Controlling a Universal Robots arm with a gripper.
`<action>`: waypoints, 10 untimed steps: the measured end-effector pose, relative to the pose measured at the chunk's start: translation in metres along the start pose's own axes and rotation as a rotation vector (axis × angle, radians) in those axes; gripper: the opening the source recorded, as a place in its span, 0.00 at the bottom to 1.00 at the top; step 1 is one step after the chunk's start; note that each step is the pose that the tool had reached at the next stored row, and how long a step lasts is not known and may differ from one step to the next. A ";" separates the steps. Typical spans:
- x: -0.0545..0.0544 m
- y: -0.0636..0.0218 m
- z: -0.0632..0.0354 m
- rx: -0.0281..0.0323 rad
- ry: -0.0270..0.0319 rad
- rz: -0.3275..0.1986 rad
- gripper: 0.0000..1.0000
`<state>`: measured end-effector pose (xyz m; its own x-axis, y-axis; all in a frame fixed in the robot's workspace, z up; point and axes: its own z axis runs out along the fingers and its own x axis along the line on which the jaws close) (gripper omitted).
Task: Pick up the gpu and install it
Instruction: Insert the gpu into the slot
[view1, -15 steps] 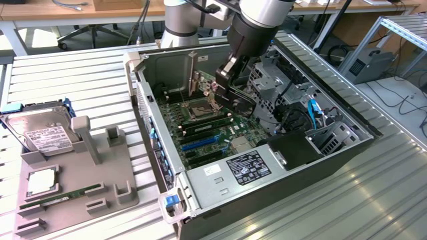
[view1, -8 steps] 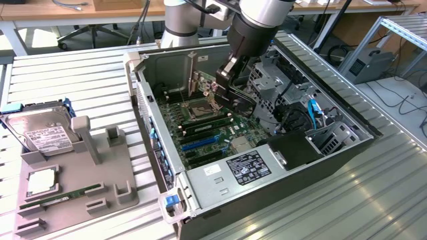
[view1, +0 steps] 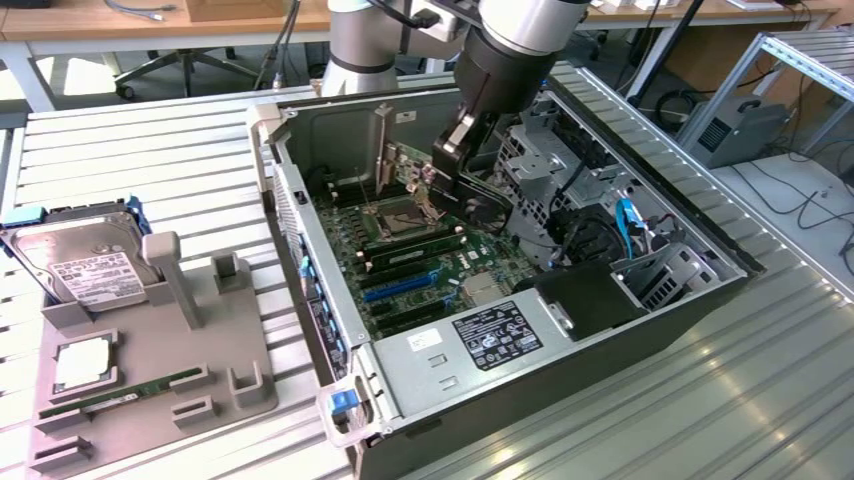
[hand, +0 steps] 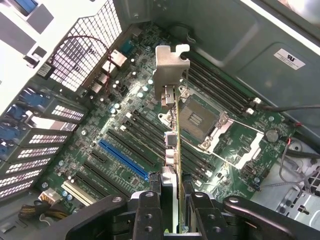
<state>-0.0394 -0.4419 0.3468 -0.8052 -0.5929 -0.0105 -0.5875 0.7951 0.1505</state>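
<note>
Clamping the thin, dark, silver-bracketed gpu (hand: 169, 75) edge-on above the green motherboard (hand: 235, 145), the black gripper (hand: 175, 184) is mid-install, slot alignment needed.

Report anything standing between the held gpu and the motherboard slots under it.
Nothing visible does. The gripper clamps the gpu edge-on in its jaws over the motherboard, and the blue slot and its neighbours lie bare.

Exterior seemingly high, wrist close, both see motherboard (hand: 235, 145)
</note>
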 end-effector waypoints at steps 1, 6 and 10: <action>0.000 0.0000 0.0000 0.0000 0.0003 -0.002 0.27; 0.000 0.0000 0.0000 -0.0001 0.0017 -0.011 0.27; 0.000 0.0000 0.0000 -0.0002 0.0029 -0.019 0.27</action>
<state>-0.0394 -0.4419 0.3468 -0.7939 -0.6080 -0.0104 -0.6023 0.7840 0.1505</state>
